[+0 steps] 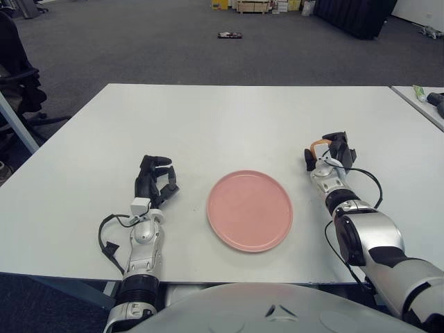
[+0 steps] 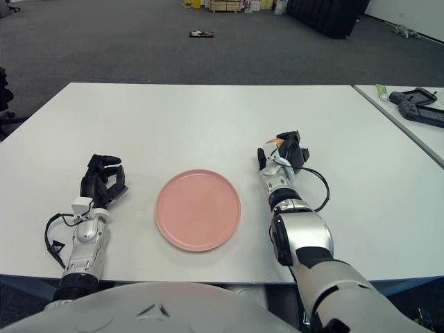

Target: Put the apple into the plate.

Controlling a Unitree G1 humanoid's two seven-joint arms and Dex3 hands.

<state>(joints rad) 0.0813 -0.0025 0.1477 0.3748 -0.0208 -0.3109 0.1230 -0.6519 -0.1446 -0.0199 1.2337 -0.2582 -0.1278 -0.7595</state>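
Note:
A pink plate (image 1: 250, 209) sits on the white table (image 1: 229, 118) near its front edge, with nothing in it. My right hand (image 1: 326, 156) is on the table just right of the plate, its fingers curled over an orange apple (image 1: 320, 144). Only a thin orange edge of the apple shows at the top of the hand; the rest is hidden. The hand and apple sit low at the table surface, apart from the plate's rim. My left hand (image 1: 155, 179) shows left of the plate, fingers relaxed and holding nothing.
A second table (image 2: 409, 118) stands at the right with a green tube (image 2: 382, 90) and a black tool (image 2: 416, 107). A black office chair (image 1: 17, 76) stands off the table's left side. Boxes and a small object lie far off on the floor.

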